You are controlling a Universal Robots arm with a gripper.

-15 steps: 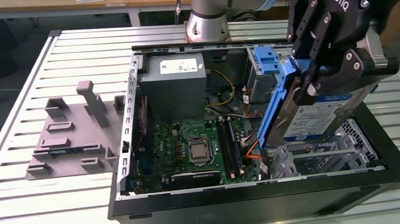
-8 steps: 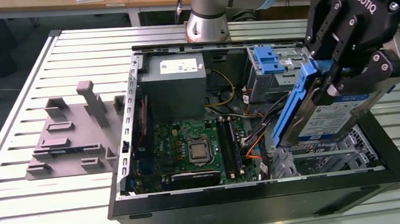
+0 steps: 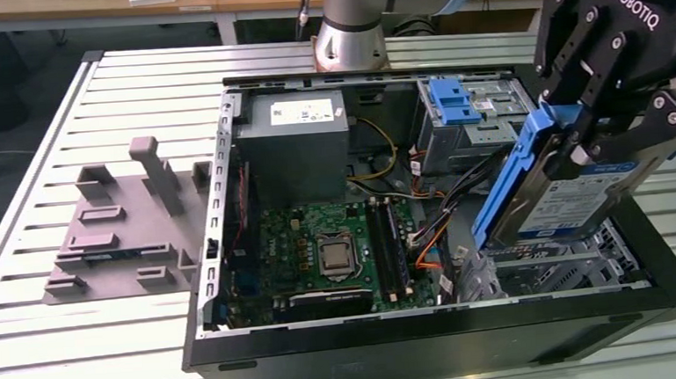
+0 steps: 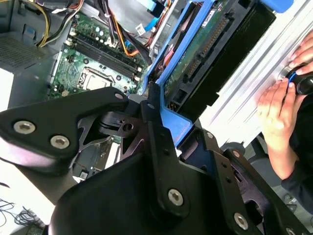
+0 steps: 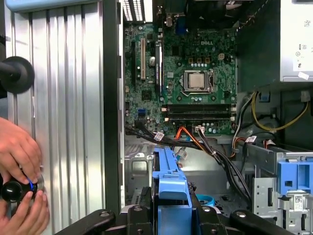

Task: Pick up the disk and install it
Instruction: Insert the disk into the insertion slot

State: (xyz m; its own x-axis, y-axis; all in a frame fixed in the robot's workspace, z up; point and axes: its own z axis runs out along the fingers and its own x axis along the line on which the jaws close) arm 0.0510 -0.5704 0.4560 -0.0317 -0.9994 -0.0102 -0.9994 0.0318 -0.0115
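In the exterior view the jaws, cut off at the frame's edge, are clamped on the tilted disk (image 3: 564, 204), which hangs over the open computer case (image 3: 442, 346) on the bench (image 3: 132, 87). In the second wrist view their black links hide much of the disk's underside; a person's hand (image 4: 276, 110) rests beyond. In the first wrist view cables (image 5: 205, 147) cross between jaws and motherboard (image 5: 195, 58).

Exterior view: high, off to one side, angled down into open case (image 3: 442, 346) onto motherboard (image 3: 330, 247). Both wrist views: close behind gripper (image 4: 166, 122) (image 5: 171, 215) and disk (image 4: 210, 63) (image 5: 168, 178), facing same motherboard (image 4: 93, 63) (image 5: 195, 83).
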